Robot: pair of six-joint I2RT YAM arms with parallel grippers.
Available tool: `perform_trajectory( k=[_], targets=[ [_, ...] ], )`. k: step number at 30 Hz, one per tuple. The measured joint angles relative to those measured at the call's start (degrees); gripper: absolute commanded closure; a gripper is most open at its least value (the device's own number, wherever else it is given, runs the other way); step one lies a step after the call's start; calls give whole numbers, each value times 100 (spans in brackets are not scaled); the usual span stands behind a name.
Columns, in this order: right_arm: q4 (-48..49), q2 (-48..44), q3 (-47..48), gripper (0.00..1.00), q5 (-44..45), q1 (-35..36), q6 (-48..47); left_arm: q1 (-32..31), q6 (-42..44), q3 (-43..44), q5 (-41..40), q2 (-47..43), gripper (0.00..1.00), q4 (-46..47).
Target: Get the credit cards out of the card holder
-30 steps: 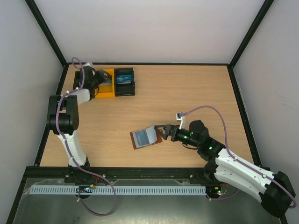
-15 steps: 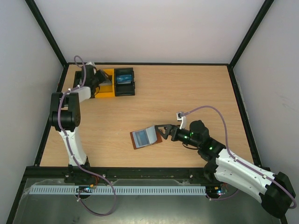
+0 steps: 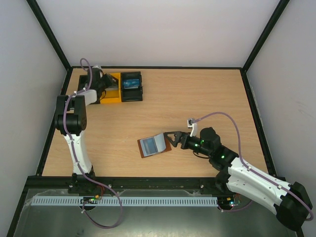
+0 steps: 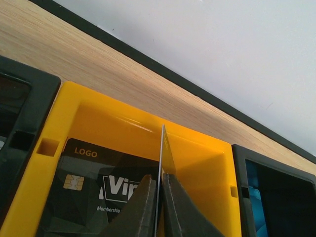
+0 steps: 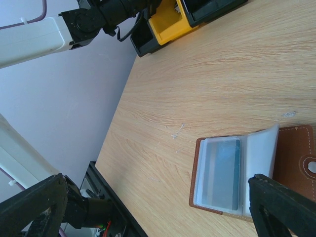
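My left gripper [image 3: 107, 82] hangs over the yellow bin [image 3: 112, 95] at the back left, shut [image 4: 160, 177] on a thin credit card [image 4: 161, 148] that I see edge-on and upright. Under it a black credit card [image 4: 98, 187] lies flat in the yellow bin [image 4: 197, 163]. The brown card holder [image 3: 154, 145] lies open mid-table. A blue card [image 5: 222, 173] sits in its clear sleeve, and another sleeve leaf [image 5: 259, 158] stands half raised. My right gripper [image 3: 171, 139] is open at the card holder's right edge, with nothing between its fingers [image 5: 157, 185].
A black bin [image 3: 132, 87] with a blue card inside stands right of the yellow one; another black bin [image 4: 19, 113] is on its left, mostly behind my left arm. A black frame rail [image 3: 153, 67] and white walls bound the table.
My left arm has shifted slightly toward the back, still gripping the card above the yellow bin. The right arm and the card holder have not moved.
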Motion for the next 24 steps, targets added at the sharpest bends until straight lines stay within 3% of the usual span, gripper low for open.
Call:
perform_trajectory(
  k=[16,24],
  targets=[
    [-35,0,0,2,96,0,-28,0,96,400,-15,81,75,-223],
    [-173,-2,2,2,175,0,-103,0,105,476,-103,79,58,-420]
  ],
)
